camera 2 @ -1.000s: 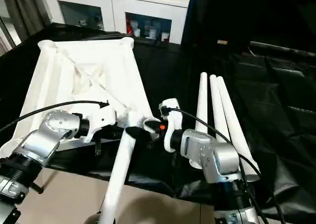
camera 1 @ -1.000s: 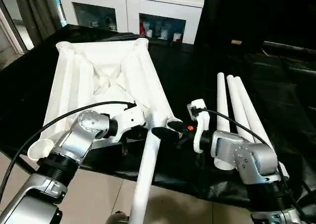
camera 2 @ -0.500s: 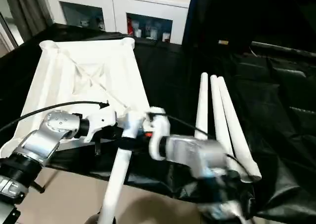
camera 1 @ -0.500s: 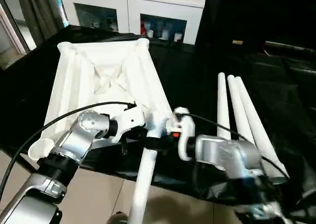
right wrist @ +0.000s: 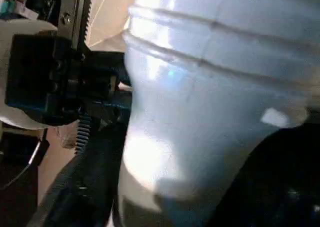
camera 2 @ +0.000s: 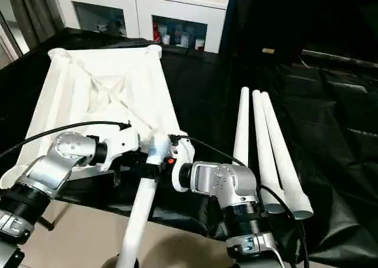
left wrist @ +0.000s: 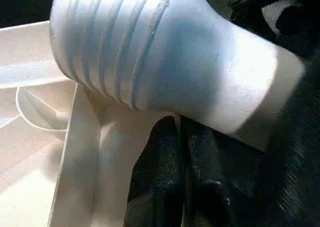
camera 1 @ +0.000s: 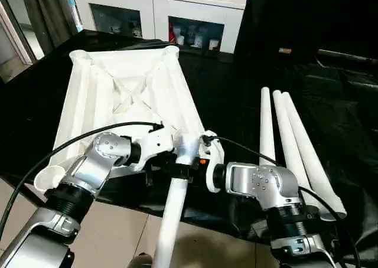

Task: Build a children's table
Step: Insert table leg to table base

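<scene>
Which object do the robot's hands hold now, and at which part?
Both the left hand and the right hand meet the white leg near its ribbed top end.

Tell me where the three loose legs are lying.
The three loose legs lie side by side on the black-draped work table, on the robot's right, beyond the right gripper and apart from the tabletop.

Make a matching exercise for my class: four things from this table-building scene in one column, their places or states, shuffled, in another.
Things:
1. tabletop
2. three legs
3. fourth leg
4. cabinet

Places or states:
A. side by side on the black cloth
B. behind the work table
C. ribbed underside up
D. slanting below the table edge, between both arms' end effectors

Pairs: 1-C, 2-A, 3-D, 4-B
</scene>
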